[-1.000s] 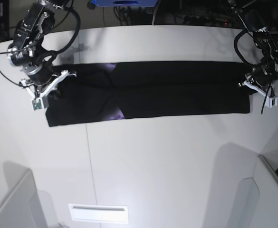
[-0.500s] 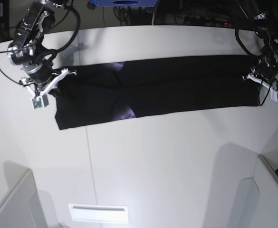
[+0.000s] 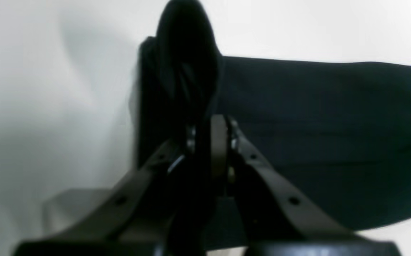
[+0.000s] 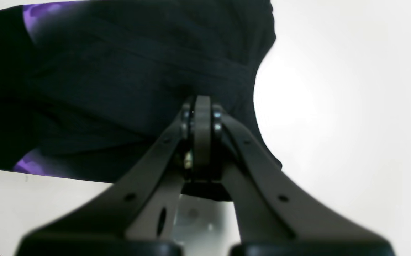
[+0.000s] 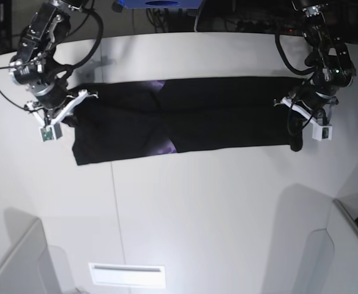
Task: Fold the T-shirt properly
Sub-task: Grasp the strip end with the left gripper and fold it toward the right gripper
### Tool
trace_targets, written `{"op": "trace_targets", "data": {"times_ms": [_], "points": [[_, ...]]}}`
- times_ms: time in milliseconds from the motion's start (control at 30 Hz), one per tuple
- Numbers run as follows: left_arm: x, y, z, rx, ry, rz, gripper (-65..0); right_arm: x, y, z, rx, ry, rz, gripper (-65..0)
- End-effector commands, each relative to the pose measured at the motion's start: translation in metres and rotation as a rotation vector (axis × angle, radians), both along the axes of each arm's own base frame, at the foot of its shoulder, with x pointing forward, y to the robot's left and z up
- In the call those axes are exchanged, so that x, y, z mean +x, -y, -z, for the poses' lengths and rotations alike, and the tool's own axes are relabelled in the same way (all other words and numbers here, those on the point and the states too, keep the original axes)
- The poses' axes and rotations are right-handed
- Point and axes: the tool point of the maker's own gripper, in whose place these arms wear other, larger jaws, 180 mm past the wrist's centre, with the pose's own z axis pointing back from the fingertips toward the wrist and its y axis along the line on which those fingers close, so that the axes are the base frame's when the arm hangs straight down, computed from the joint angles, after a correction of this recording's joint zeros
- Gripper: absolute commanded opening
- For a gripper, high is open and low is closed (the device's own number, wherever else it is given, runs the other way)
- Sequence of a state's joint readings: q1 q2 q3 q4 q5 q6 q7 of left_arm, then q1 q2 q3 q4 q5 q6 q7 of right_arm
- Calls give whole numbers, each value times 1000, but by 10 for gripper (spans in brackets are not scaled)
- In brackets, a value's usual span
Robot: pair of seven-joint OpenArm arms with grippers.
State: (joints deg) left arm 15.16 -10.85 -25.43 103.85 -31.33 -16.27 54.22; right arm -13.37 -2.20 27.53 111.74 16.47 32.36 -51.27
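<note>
The black T-shirt [image 5: 215, 116] lies as a long, narrow folded band across the white table [image 5: 197, 208], with a small purple print [image 5: 164, 147] near its middle. My left gripper [image 5: 301, 116] is shut on the band's right end, and a bunch of cloth [image 3: 187, 60] stands up past the jaws of the left gripper [image 3: 210, 124]. My right gripper [image 5: 67, 115] is shut on the band's left end. In the right wrist view the right gripper [image 4: 198, 106] pinches the T-shirt [image 4: 127, 71], with purple print [image 4: 36, 16] at the frame's left.
A seam [image 5: 115, 208] runs down the table, and a white slot [image 5: 126, 275] sits near the front edge. Grey panels stand at the lower left [image 5: 13, 263] and lower right [image 5: 350, 245]. A blue object [image 5: 160, 3] and cables lie behind the table.
My left gripper first pulled the shirt's right end outward, then carried it back inward toward the middle. The band is now shorter on that side. The right gripper has barely moved.
</note>
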Motion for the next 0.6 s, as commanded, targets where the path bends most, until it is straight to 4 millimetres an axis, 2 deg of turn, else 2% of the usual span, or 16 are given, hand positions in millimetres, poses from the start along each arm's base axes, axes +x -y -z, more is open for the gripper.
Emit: {"op": "trace_targets", "data": {"times_ms": [0, 267, 567], "points": [[7, 3, -10, 7, 37, 16, -650, 7, 0, -11, 3, 48, -4, -650], [10, 47, 4, -59, -12, 52, -650, 7, 0, -12, 3, 49, -4, -650], [16, 102, 8, -139, -21, 124, -650, 7, 0, -12, 3, 49, -4, -650]]}}
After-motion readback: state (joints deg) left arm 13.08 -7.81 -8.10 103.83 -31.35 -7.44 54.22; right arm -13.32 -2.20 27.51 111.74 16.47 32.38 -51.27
